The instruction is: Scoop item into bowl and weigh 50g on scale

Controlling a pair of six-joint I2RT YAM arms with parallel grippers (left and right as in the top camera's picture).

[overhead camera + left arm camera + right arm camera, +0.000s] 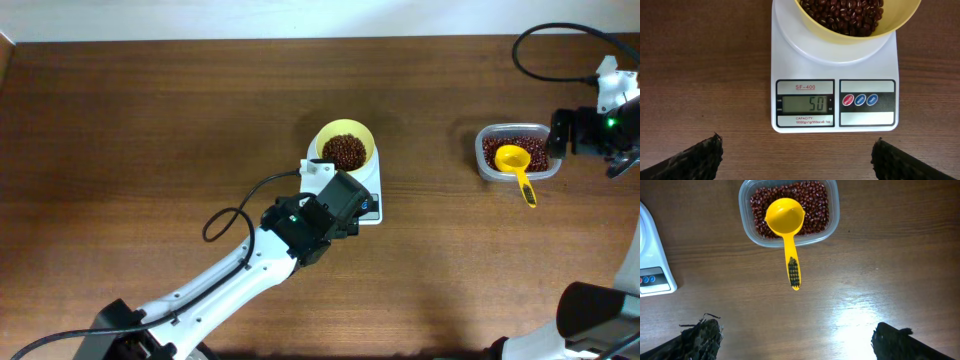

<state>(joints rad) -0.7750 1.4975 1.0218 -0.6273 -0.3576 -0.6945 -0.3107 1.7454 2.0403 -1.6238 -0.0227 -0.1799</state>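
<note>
Brown wood-grain table [150, 120] filled all three views. Across its lower left the white left arm [230, 275] reached diagonally toward the middle. The left gripper [796, 152] hung over bare wood just in front of the scale, its two dark fingers [700, 157] spread wide apart with nothing between them. At the far right edge the right gripper [795, 335] hung over the table near the tub, fingers likewise wide apart and empty.

The white scale [782, 50] sat near the centre of the table. Well apart to its right stood a clear rectangular tub [834, 210]. The pale-yellow bowl [855, 39] stood on the scale's round platform.

A yellow scoop [787, 240] lay with its cup on the contents of the tub. Its handle stuck out over the front rim, and the dark-gripped end probably touched the wood, though the view did not settle that.

The scale's grey display [805, 103] read 50. Beside it sat one red and two blue buttons [860, 99].

Dark reddish-brown beans [842, 15] formed a loose heap inside the bowl, and more of them covered the bottom of the tub around the scoop's cup.
</note>
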